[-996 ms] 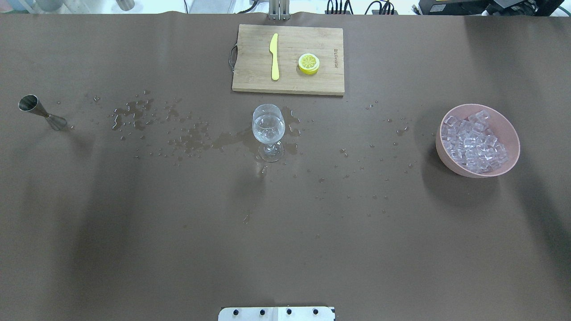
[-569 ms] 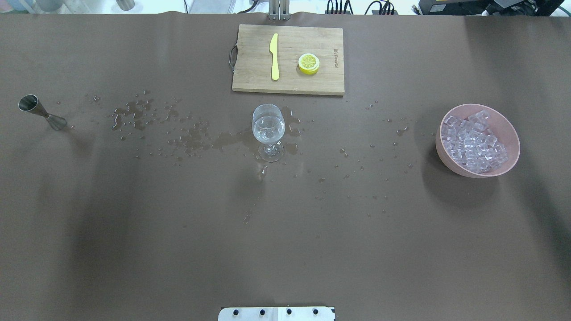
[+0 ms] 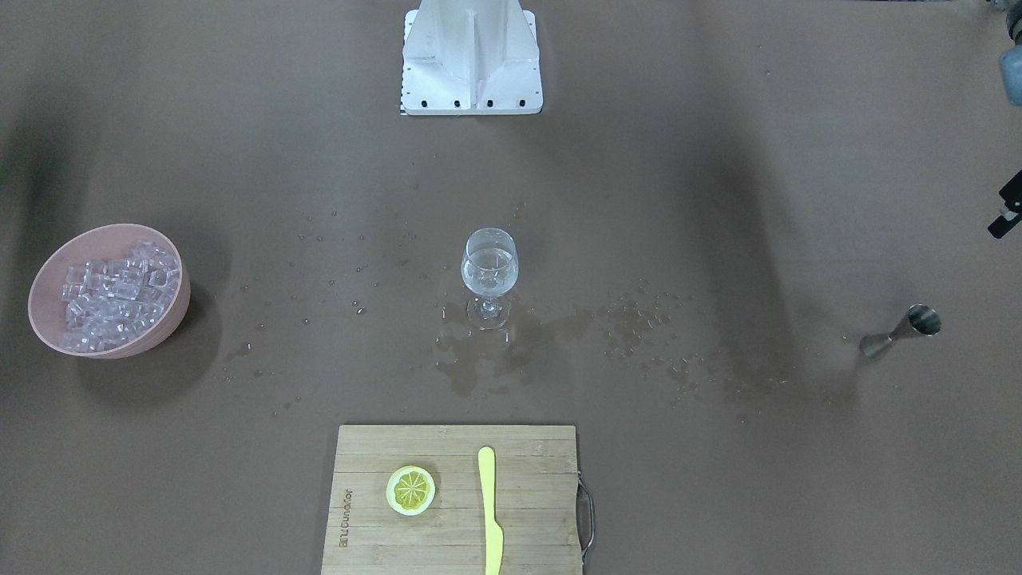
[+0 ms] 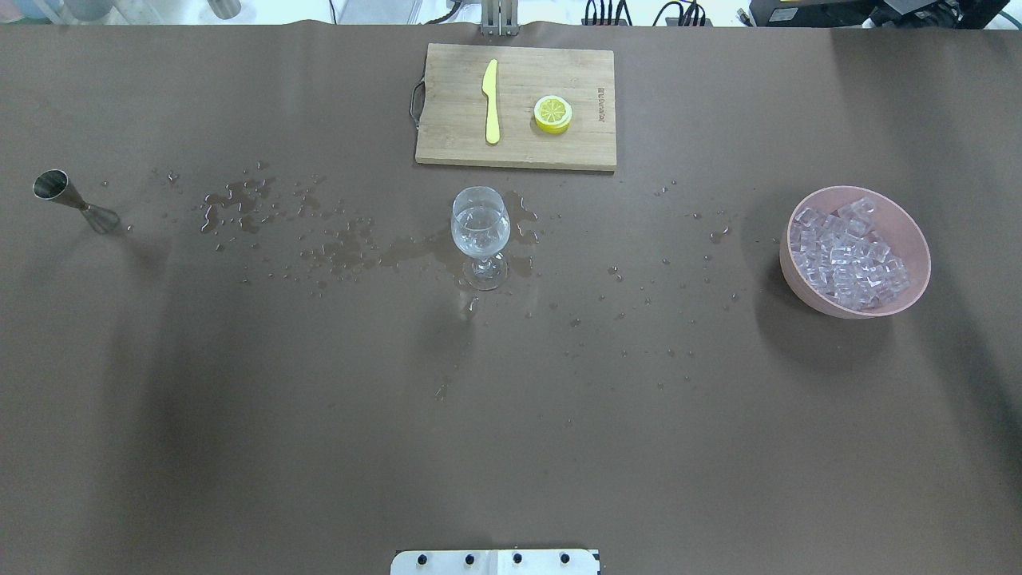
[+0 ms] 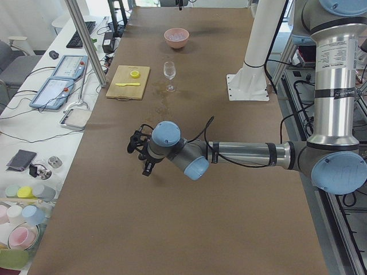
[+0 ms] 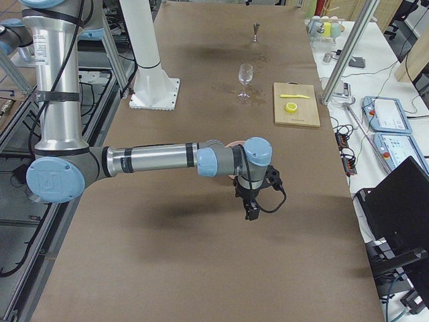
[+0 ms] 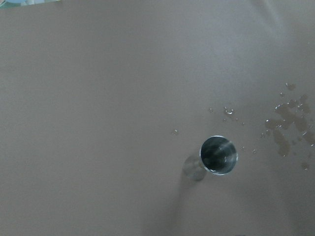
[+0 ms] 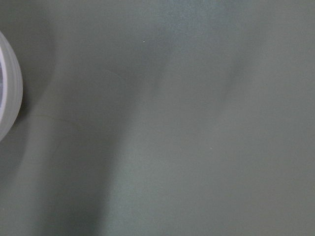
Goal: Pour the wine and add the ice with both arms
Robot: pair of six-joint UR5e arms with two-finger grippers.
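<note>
The wine shows as clear liquid low in a stemmed glass (image 4: pixel 480 231) (image 3: pixel 489 271) at the table's middle. Ice cubes (image 4: pixel 848 254) (image 3: pixel 110 291) fill a pink bowl (image 4: pixel 910 231) on the robot's right. A steel jigger (image 4: pixel 76 201) (image 3: pixel 902 331) stands upright at the far left, and the left wrist view looks down into its cup (image 7: pixel 219 155). My left gripper (image 5: pixel 147 171) hangs above the table near the jigger; I cannot tell its state. My right gripper (image 6: pixel 251 215) hovers beside the bowl, whose rim (image 8: pixel 7 93) edges the right wrist view; its state I cannot tell either.
A wooden cutting board (image 4: pixel 447 144) at the far edge carries a yellow knife (image 4: pixel 491 100) and a lemon slice (image 4: pixel 552 113). Spilled droplets and puddles (image 4: pixel 335 247) spread across the brown cover between jigger and glass. The white pedestal (image 3: pixel 471 56) stands at the robot's side.
</note>
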